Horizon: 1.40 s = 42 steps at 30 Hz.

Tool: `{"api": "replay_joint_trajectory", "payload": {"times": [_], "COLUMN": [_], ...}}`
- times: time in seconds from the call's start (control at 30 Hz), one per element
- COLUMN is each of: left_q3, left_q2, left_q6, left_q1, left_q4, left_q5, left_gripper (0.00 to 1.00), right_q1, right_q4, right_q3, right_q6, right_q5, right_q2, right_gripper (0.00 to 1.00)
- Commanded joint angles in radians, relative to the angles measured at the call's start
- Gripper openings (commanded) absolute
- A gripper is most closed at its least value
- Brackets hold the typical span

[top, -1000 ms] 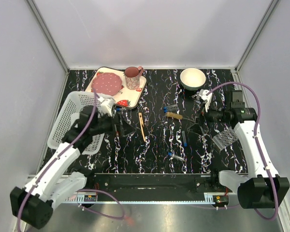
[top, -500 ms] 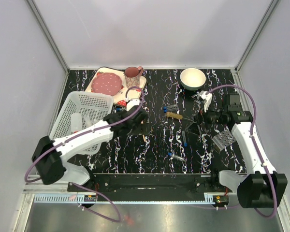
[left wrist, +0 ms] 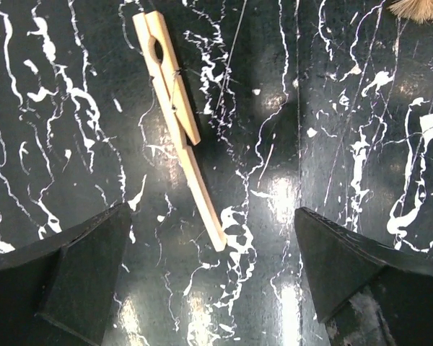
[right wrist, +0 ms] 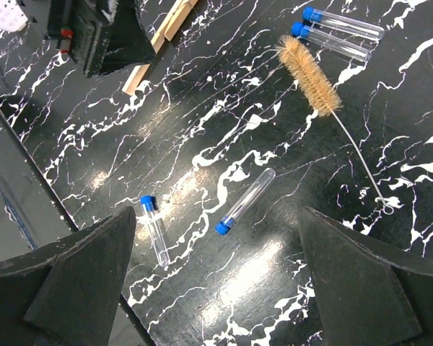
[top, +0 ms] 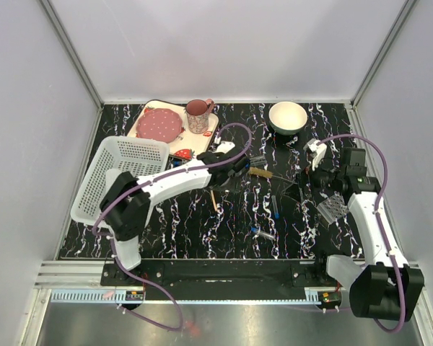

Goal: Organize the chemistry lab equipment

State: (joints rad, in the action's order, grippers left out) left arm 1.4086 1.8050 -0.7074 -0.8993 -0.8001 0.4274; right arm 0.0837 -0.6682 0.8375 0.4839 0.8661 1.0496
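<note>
Nearest us, a blue-capped test tube (top: pixel 262 232) lies loose on the table (top: pixel 202 238), with a second tube (top: pixel 275 205) just beyond it. The clear tube rack (top: pixel 332 207) sits off to the right, beside the right arm. The right tool (right wrist: pixel 218 210) hangs above those two tubes, jaws spread as wide as they go, nothing in them.

Now mid-table: the left tool (left wrist: pixel 211 213) hovers over the wooden clamp (left wrist: pixel 175 108), also fully spread and empty. We read this as the pickup of that clamp. Through the left wrist camera, only the clamp's thin tail lies between the fingers (left wrist: pixel 65 281), and the thicker body is further ahead. We'd push forward so the jaws straddle the body and turn the wrist a touch to close square across the slanted wood. Then we'd drop until the tips nearly meet the table, because on a piece this flat a high close would slip over it.

Just beyond, the brush (top: pixel 260 171) and a pair of tubes (top: pixel 256 160) lie near, so we'd keep the descent straight. Off to the left, the white basket (top: pixel 101 173) looks the likely drop spot.
</note>
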Motion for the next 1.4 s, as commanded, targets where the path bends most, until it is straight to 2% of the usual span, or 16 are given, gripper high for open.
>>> {"api": "replay_joint_trajectory", "payload": {"times": [0.0,0.17,0.63,0.73,0.77,0.87,0.9,0.97,1.0,1.1,1.23,1.37], "left_q3": [0.078,0.081,-0.08,-0.094,-0.095,-0.099,-0.099,-0.099,-0.103,-0.12,-0.184,-0.282], "left_q2": [0.077,0.125,0.1,0.1,0.102,0.106,0.111,0.117,0.119,0.097,0.01,-0.164], "left_q6": [0.048,0.051,0.055,0.06,0.063,0.071,0.071,0.075,0.078,0.091,0.178,0.27], "left_q1": [-0.003,0.013,0.161,0.175,0.178,0.183,0.186,0.186,0.186,0.186,0.186,0.188], "left_q4": [-0.008,0.015,0.168,0.176,0.176,0.173,0.171,0.168,0.168,0.177,0.269,0.357], "left_q5": [-0.019,-0.042,-0.279,-0.299,-0.302,-0.311,-0.314,-0.317,-0.317,-0.325,-0.386,-0.473], "left_gripper": [0.99,0.95,0.56,0.43,0.36,0.3,0.24,0.17,0.1,0.01,0.0,0.0], "right_q1": [0.022,0.034,0.045,0.048,0.048,0.05,0.05,0.051,0.053,0.054,0.057,0.06], "right_q4": [0.081,0.108,0.117,0.117,0.116,0.117,0.117,0.117,0.116,0.117,0.116,0.117], "right_q3": [-0.026,-0.054,-0.064,-0.063,-0.064,-0.064,-0.066,-0.066,-0.064,-0.064,-0.067,-0.066], "right_q6": [-0.022,-0.027,-0.015,-0.016,-0.016,-0.016,-0.016,-0.016,-0.016,-0.018,-0.016,-0.013], "right_q5": [0.028,0.036,0.037,0.04,0.042,0.044,0.044,0.044,0.044,0.045,0.045,0.045], "right_q2": [-0.049,-0.069,-0.085,-0.088,-0.086,-0.089,-0.089,-0.091,-0.091,-0.094,-0.095,-0.097], "right_gripper": [1.0,1.0,1.0,1.0,1.0,1.0,1.0,1.0,1.0,1.0,1.0,1.0]}}
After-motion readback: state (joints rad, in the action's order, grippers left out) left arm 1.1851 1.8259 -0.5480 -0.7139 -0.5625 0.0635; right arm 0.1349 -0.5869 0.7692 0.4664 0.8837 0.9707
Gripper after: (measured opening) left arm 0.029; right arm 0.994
